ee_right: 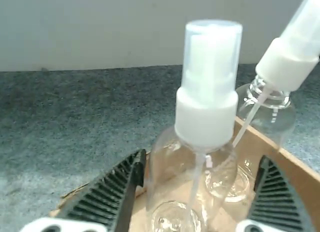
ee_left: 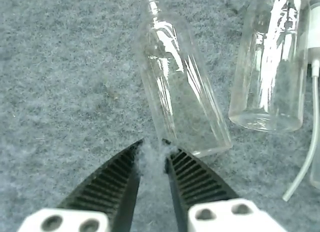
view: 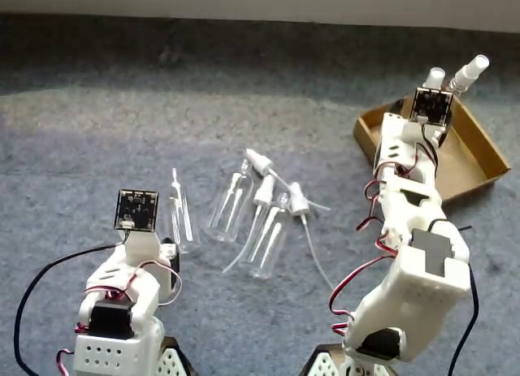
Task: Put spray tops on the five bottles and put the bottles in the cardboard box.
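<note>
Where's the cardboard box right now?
In the high view, the cardboard box sits far right, beneath the right arm's outstretched end, with two spray-topped bottles at its far end.

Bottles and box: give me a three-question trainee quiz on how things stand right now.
1. True or false: the cardboard box holds two upright, topped bottles.
2. The bottle nearest the left end effector is:
A. standing in the box
B. lying on the carpet with no spray top
C. lifted off the table
3. Fill in: ___ bottles lie outside the box.

Key:
1. True
2. B
3. Three: the nearest one, the middle bottle and the third bottle.
</note>
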Available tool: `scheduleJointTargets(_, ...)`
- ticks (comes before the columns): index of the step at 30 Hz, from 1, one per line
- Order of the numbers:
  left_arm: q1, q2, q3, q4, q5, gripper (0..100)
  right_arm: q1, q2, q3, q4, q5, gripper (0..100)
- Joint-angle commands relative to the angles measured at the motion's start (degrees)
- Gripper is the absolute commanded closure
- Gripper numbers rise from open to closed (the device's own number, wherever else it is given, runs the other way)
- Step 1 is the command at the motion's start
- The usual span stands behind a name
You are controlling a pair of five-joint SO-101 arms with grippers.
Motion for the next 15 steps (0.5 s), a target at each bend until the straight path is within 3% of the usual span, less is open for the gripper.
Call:
scheduleJointTargets(1, -0.3, -0.7, -0.1, -1.1, 0.4, 99, 0.3, -7.6, -2.8, 5.8, 0.4, 69.5)
scheduleJointTargets(9, -0.3, -0.7, -0.1, -1.1, 0.4, 99, 0.4, -13.1, -2.9, 12.8, 0.7, 69.5)
scheduleJointTargets(15, -0.3, -0.7, -0.1, -1.1, 0.4, 99, 0.4, -18.9, -3.0, 25.0, 0.6, 69.5)
